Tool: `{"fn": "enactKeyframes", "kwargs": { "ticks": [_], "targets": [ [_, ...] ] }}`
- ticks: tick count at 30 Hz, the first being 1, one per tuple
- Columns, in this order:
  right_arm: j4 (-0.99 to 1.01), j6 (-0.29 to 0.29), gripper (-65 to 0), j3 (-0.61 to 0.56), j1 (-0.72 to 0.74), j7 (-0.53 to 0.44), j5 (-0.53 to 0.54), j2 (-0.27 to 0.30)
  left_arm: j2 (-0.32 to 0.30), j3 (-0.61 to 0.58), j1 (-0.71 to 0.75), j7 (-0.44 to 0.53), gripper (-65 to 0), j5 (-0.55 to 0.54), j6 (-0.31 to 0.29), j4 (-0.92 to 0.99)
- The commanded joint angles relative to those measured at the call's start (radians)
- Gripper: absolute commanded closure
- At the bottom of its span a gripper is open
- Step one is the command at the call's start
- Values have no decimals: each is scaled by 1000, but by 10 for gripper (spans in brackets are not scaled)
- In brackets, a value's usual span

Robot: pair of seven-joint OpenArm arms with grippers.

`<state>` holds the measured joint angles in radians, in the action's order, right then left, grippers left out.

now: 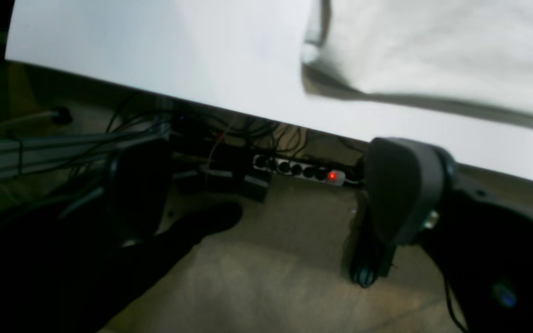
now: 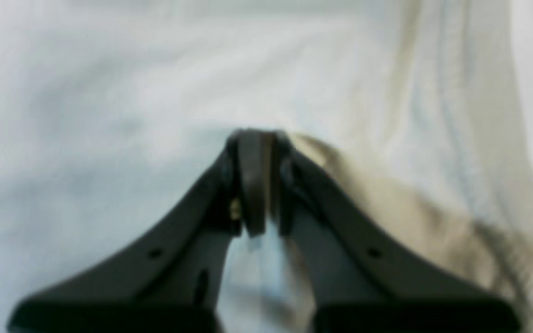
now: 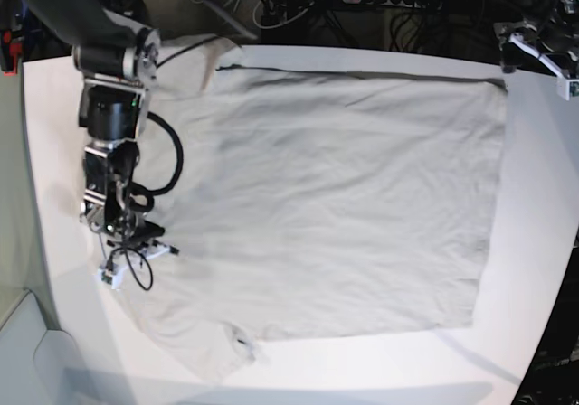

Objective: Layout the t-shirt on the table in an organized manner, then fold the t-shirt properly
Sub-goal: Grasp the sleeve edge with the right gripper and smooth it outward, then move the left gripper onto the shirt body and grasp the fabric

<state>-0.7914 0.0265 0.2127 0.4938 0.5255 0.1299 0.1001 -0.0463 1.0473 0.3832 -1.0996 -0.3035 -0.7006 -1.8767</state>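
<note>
Right tool (image 2: 259, 185) was clamped on the t-shirt (image 3: 335, 206), left tool (image 1: 266, 194) apart past the surface (image 3: 534, 242) edge; layout nearly done, folding unstarted.

The right wrist view was blurred and filled almost wholly by the t-shirt (image 2: 109, 106), its pale grey-beige cloth spread under the camera. The right gripper (image 2: 257, 185) reached up from the bottom edge, its two dark fingers (image 2: 188, 231) converging to a narrow tip with the pads pressed together. Whether cloth was pinched between them could not be told. To the right of the tip, long soft folds ran down the fabric, shaded tan and darker toward the lower right corner.
</note>
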Motion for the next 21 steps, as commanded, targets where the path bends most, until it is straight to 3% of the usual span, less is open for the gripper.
{"fn": "enactKeyframes", "kwargs": {
  "ticks": [1, 4, 7, 11, 18, 21],
  "targets": [
    [60, 29, -37, 14, -4, 49, -31, 22, -11, 4, -8, 16, -650, -9, 2, -14],
    [172, 42, -37, 29, 15, -20, -29, 66, -11, 4, -10, 16, -650, -9, 2, -14],
    [197, 108, -38, 29, 24, -64, -25, 86, -11, 4, -23, 16, -650, -9, 2, -14],
    [197, 155, -40, 29, 27, -72, -23, 103, -11, 4, -25, 16, -650, -9, 2, -14],
    [178, 157, -37, 31, 55, -66, -22, 99, -10, 4, -26, 16, -650, -9, 2, -14],
    [40, 155, -36, 31, 24, -61, 23, 97, -10, 4, -25, 16, -650, -9, 2, -14]
  ]
}}
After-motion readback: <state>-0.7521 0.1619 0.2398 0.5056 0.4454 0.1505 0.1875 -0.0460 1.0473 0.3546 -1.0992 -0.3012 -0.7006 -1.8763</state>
